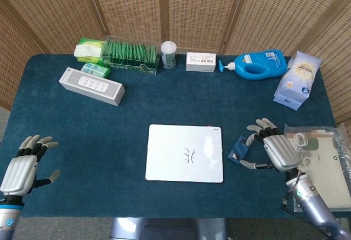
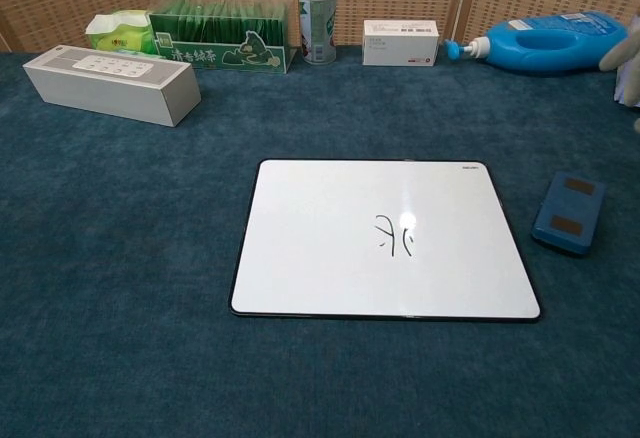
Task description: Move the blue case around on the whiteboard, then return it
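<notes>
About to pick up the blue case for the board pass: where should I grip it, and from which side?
Take the blue case across its two long edges, coming from above with the right hand that hovers beside it. It lies flat on the cloth, clear of the whiteboard, and both long edges look free.

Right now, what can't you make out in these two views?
- Right hand contact with blue case: head view, fingers overlap its edge; chest view cuts the hand off.
- Whiteboard mark: too small to read.
- Left hand: outside chest view.
</notes>
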You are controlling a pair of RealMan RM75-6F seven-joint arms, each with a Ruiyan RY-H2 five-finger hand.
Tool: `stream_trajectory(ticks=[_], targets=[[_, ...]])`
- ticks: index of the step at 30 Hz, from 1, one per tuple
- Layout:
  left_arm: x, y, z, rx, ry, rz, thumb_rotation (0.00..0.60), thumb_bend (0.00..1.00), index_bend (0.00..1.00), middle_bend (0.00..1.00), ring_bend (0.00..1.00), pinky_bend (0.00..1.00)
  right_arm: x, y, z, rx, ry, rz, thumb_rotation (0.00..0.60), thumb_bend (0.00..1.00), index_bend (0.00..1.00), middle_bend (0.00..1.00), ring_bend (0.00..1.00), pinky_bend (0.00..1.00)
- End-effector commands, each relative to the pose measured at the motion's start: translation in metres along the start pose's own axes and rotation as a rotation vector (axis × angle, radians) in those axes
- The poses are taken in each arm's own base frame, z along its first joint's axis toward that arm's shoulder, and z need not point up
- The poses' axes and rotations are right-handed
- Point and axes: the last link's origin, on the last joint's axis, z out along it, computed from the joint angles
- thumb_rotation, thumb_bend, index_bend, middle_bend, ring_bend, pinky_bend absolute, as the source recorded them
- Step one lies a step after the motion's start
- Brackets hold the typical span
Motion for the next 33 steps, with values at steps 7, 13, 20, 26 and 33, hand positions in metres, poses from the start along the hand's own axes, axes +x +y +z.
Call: stream_trajectory(ticks=[7, 13, 20, 26, 33], targets=[[0.002, 0.0, 0.001, 0.002, 0.001, 0.011, 0.6, 0.33, 0.24, 0.2, 0.09, 0.0, -0.007, 0.001, 0.028, 0.052, -0.122, -0.116, 0.6, 0.23, 0.31, 0.19, 0.0, 0.0], [0.007, 0.004, 0.003, -0.019, 0.007, 0.021, 0.6, 0.33, 0.24, 0.2, 0.09, 0.0, -0.015, 0.002, 0.036, 0.106, -0.167, -0.175, 0.6, 0.23, 0.3, 0.16, 0.0, 0.0], [0.016, 0.011, 0.005, -0.052, 0.028, 0.025, 0.6, 0.33, 0.24, 0.2, 0.09, 0.0, -0.021, -0.001, 0.047, 0.18, -0.182, -0.205, 0.6, 0.19, 0.3, 0.16, 0.0, 0.0], [0.018, 0.014, 0.006, -0.063, 0.015, 0.026, 0.6, 0.33, 0.24, 0.2, 0.09, 0.0, -0.026, -0.008, 0.059, 0.227, -0.17, -0.207, 0.6, 0.18, 0.3, 0.16, 0.0, 0.0], [0.02, 0.013, 0.005, -0.057, 0.016, 0.025, 0.6, 0.33, 0.24, 0.19, 0.09, 0.0, -0.041, -0.002, 0.069, 0.248, -0.236, -0.313, 0.6, 0.13, 0.3, 0.16, 0.0, 0.0]])
